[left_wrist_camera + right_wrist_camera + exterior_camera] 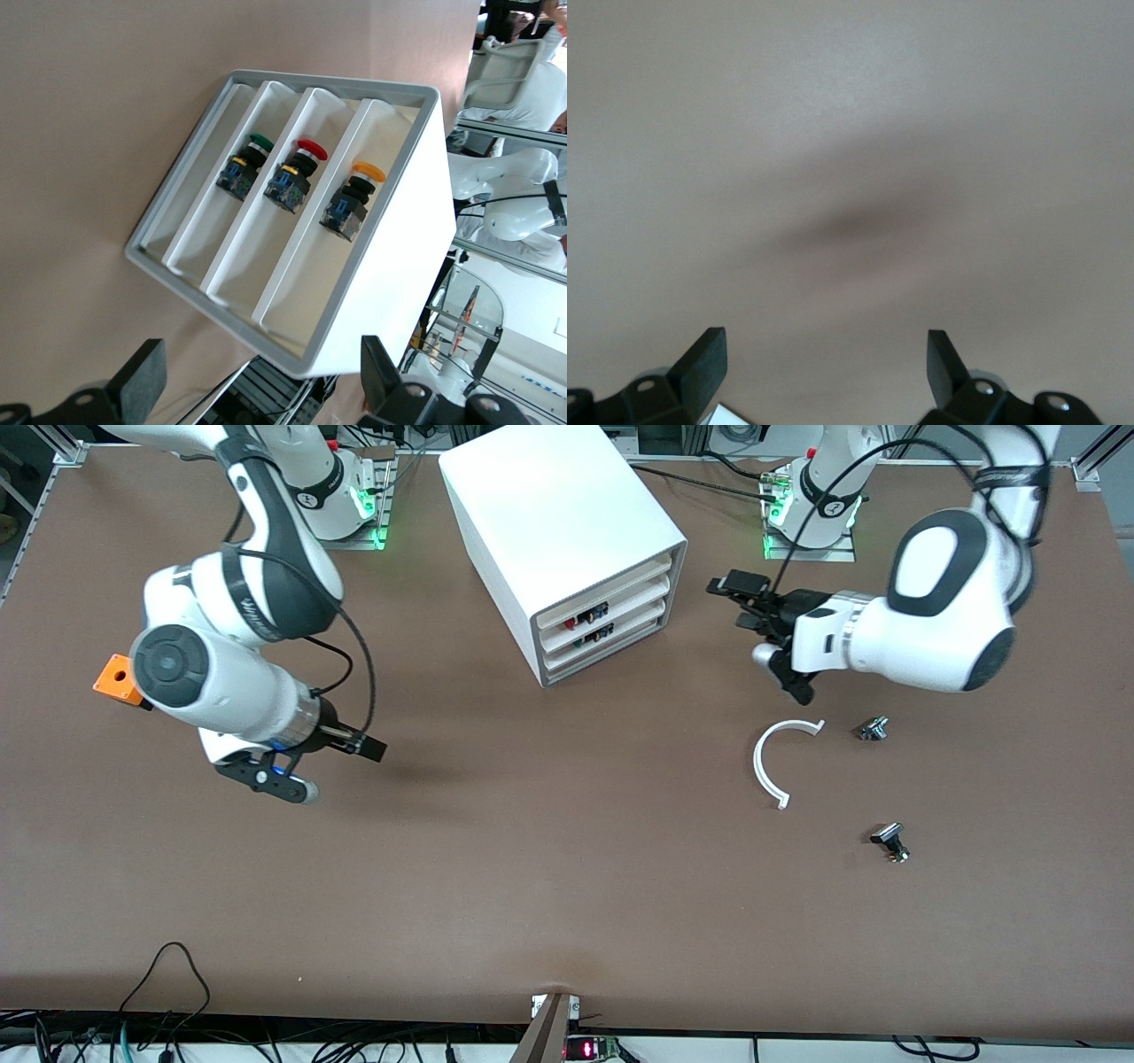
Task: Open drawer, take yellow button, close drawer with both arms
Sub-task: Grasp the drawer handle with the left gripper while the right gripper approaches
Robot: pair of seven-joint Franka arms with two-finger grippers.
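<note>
The drawer point(611, 591), light and stiff, wants hooking at its front slot; left gripper point(769, 624) beside it and right gripper point(297, 766) over bare bench point(532, 868) both gape empty

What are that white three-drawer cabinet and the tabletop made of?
The cabinet looks like moulded plastic: smooth matte white, with rounded edges and thin drawer walls in the left wrist view; painted metal can't be ruled out. The table seems a brown matte board or mat, with no grain or shine showing.
</note>
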